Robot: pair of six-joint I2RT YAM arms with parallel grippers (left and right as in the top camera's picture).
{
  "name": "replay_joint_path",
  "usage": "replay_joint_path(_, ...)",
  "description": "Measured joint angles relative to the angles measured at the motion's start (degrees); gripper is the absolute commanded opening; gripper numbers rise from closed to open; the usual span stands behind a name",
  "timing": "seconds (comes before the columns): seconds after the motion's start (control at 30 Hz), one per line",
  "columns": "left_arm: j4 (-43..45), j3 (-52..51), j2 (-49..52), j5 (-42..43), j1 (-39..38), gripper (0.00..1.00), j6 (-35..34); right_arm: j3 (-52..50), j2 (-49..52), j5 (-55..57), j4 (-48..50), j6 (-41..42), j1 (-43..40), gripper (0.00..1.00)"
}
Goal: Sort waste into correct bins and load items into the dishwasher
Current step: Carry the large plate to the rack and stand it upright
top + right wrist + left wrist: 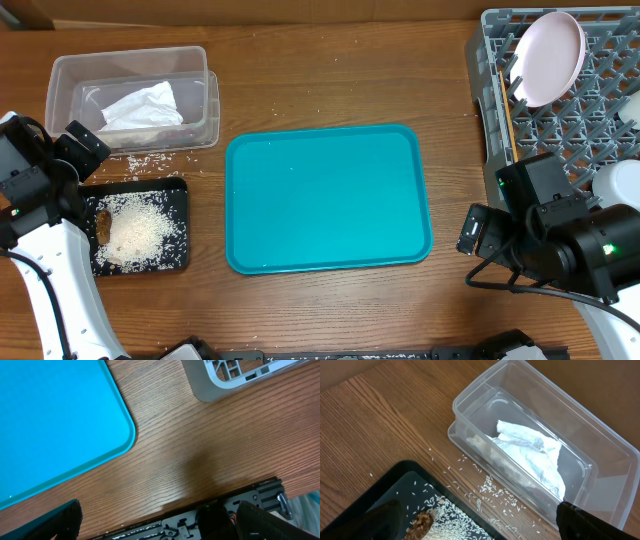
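The clear tub (pixel 130 70) holds the crumpled white napkin (pixel 140 105); both show in the left wrist view, tub (pixel 545 410) and napkin (pixel 535 450). The black tray (pixel 175 195) holds a rice pile (pixel 135 230) and the brown lump (pixel 103 222). Loose rice (pixel 495 492) lies on the wood between tub and tray. My left gripper (pixel 85 148) (pixel 485 525) is open and empty above the tray's far edge. My right gripper (pixel 472 232) (pixel 160 522) is open and empty over bare wood to the right of the teal tray. The grey rack (pixel 560 120) holds the pink plate (pixel 548 55) and chopsticks (pixel 507 105). The red wrapper is not visible.
The teal serving tray (pixel 328 197) lies in the middle with nothing on it; its corner shows in the right wrist view (pixel 55 425). A white round dish (pixel 620 180) sits at the rack's right side, partly behind my right arm. The rack's corner (pixel 235 375) is near my right gripper.
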Motion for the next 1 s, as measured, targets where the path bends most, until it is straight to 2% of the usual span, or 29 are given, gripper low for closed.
replay_joint_path(0.23,0.0,0.0,0.0,0.0,0.0,1.00,0.0,-0.1,0.0,0.0,2.0,-0.7,0.0,1.00)
replay_joint_path(0.5,0.0,0.0,0.0,0.0,0.0,1.00,0.0,-6.7,-6.5,-1.8,23.9,-9.1,-0.9,1.00)
replay_joint_path(0.77,0.0,0.0,0.0,0.0,0.0,1.00,0.0,-30.1,-27.6,-9.1,53.4,-18.5,-9.2,1.00)
replay_joint_path(1.0,0.0,0.0,0.0,0.0,0.0,1.00,0.0,-50.2,-40.3,-14.9,76.1,-21.1,-15.8,1.00)
